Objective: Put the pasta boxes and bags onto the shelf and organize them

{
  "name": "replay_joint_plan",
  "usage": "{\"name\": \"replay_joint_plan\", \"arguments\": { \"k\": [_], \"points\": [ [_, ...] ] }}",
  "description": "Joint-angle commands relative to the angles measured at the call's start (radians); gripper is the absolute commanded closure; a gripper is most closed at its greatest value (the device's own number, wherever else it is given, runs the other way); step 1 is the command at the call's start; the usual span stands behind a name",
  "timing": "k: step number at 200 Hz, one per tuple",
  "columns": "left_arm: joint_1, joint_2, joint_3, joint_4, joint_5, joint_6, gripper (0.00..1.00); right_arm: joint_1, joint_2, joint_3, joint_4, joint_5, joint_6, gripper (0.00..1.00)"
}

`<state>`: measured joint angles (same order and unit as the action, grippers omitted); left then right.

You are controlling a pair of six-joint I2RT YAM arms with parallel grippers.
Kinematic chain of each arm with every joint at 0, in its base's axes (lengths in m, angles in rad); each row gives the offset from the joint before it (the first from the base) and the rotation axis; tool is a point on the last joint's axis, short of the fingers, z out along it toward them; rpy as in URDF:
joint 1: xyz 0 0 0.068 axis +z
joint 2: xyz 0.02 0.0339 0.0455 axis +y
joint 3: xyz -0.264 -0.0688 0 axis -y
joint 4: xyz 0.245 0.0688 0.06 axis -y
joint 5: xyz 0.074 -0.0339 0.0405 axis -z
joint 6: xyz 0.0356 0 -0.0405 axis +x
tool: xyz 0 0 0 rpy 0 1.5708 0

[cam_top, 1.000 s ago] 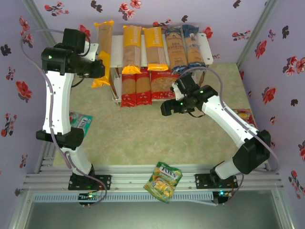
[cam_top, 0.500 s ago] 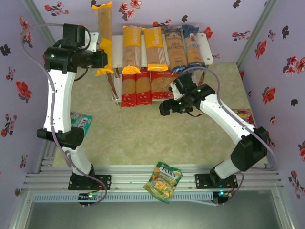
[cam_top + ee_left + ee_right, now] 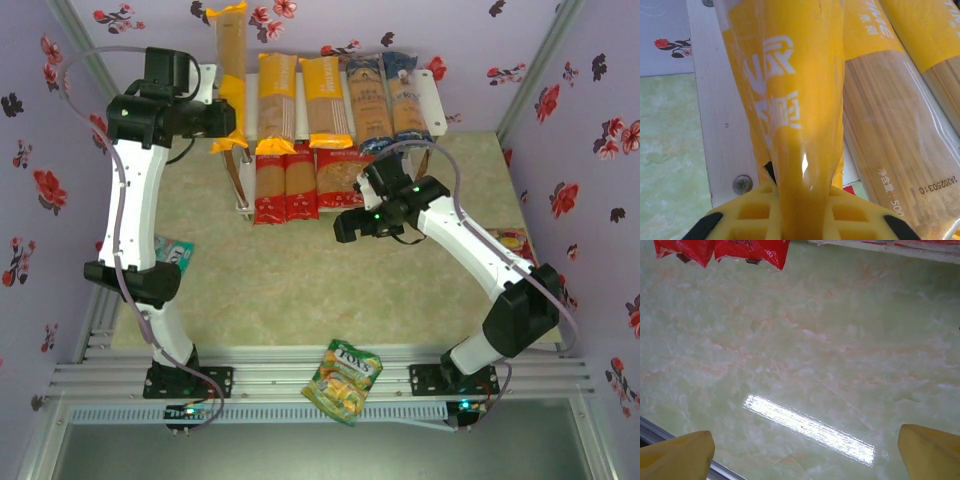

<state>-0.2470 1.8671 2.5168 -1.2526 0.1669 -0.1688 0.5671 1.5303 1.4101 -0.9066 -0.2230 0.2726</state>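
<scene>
My left gripper (image 3: 229, 128) (image 3: 802, 200) is shut on the near end of a yellow spaghetti bag (image 3: 228, 55) (image 3: 790, 95). That bag lies lengthwise over the left end of the shelf's top board (image 3: 437, 95) (image 3: 715, 125), beside two more yellow bags (image 3: 278, 95). Two dark-blue bags (image 3: 388, 95) fill the board's right part. Red bags (image 3: 285, 185) and a wider red bag (image 3: 343, 178) lie on the lower tier. In front of the shelf, my right gripper (image 3: 345, 228) (image 3: 805, 452) hangs open over bare tabletop, nothing between its fingers; red bag ends (image 3: 725, 250) show beyond it.
A green-yellow snack bag (image 3: 343, 380) lies on the rails at the near edge. A teal pack (image 3: 170, 252) sits by the left arm, and a small red-yellow bag (image 3: 512, 242) by the right wall. Flowered walls close in three sides.
My left gripper has carried the yellow bag back and to the right, from beside the shelf's left end to over its top board. The right arm has barely moved.
</scene>
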Motion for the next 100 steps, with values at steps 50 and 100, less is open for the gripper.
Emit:
{"name": "replay_joint_plan", "arguments": {
  "k": [50,100],
  "points": [
    [-0.016,0.021,-0.014,0.143,-0.036,-0.024,0.68,-0.010,-0.001,0.000,0.009,-0.006,0.020,0.05],
    [-0.048,0.019,-0.026,0.148,-0.039,-0.031,0.65,-0.012,-0.018,-0.021,0.017,-0.007,0.026,0.05]
  ]
}}
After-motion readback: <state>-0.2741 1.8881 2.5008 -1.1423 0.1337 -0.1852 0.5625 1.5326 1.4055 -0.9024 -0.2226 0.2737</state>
